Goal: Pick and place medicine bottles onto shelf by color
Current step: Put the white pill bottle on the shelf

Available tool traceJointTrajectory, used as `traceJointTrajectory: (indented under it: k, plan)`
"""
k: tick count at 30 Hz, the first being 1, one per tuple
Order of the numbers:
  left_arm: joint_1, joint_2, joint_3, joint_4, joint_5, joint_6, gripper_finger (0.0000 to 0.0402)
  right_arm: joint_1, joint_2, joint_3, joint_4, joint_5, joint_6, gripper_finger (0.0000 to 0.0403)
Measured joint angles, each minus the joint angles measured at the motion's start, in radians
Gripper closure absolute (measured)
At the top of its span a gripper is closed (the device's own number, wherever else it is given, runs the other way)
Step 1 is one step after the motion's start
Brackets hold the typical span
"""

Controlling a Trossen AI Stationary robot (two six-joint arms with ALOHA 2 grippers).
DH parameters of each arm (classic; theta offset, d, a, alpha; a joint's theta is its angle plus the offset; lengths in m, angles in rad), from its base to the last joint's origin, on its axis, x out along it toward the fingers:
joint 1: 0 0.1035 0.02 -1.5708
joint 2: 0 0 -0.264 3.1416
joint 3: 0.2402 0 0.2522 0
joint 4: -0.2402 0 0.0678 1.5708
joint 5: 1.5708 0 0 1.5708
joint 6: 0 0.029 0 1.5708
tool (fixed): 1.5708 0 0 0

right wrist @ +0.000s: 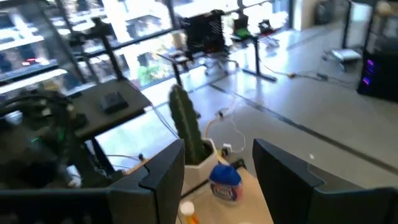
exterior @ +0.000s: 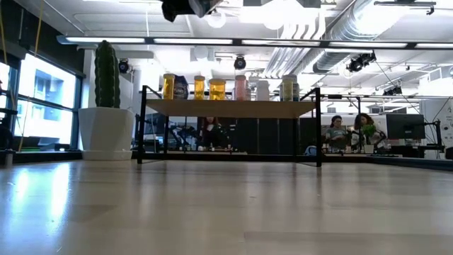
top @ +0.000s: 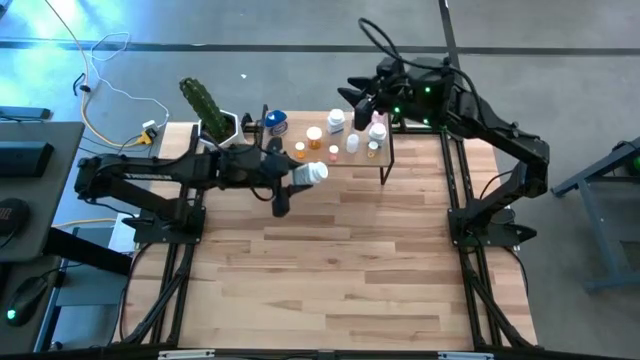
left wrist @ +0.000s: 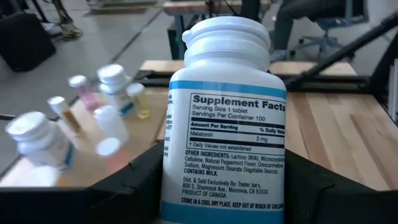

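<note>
Left gripper [top: 305,174] clamped on a white bottle [left wrist: 227,118], held just beside the shelf [top: 385,152]. Right gripper [right wrist: 217,180] hung over the shelf, fingers apart, empty.

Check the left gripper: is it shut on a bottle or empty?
Shut on one. The left gripper clamps a white melatonin bottle between its fingers, held near the shelf.

- Left arm reached rightward across the table's far half; left gripper [top: 303,175] was raised off the tabletop, fingers [left wrist: 140,180] clamped on either side of a white bottle [left wrist: 227,124].
- Right arm folded back over the far edge; right gripper [right wrist: 217,180] was aloft, fingers parted, nothing between them.
</note>
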Motion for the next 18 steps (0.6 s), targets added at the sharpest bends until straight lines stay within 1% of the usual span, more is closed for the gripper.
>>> traceJointTrajectory:
  k: [6,8,12,14,18]
  plan:
    - [0.043,-0.032,0.001,0.016,-0.001,0.000,0.0192,-0.003,0.000,0.000,0.041,-0.120,-0.139,0.0221]
    - [0.056,-0.033,0.001,0.036,-0.002,0.000,0.0192,-0.002,0.000,0.000,0.041,-0.124,-0.166,0.0221]
    - [0.076,-0.036,0.000,0.075,-0.006,-0.001,0.0192,-0.003,0.001,0.000,0.040,-0.119,-0.170,0.0221]
    - [0.083,-0.036,0.000,0.087,-0.033,-0.005,0.0192,-0.003,0.003,0.000,0.040,-0.129,-0.161,0.0221]
    - [0.086,-0.036,0.000,0.125,-0.137,-0.009,0.0192,-0.009,0.003,0.000,0.041,-0.176,-0.179,0.0212]
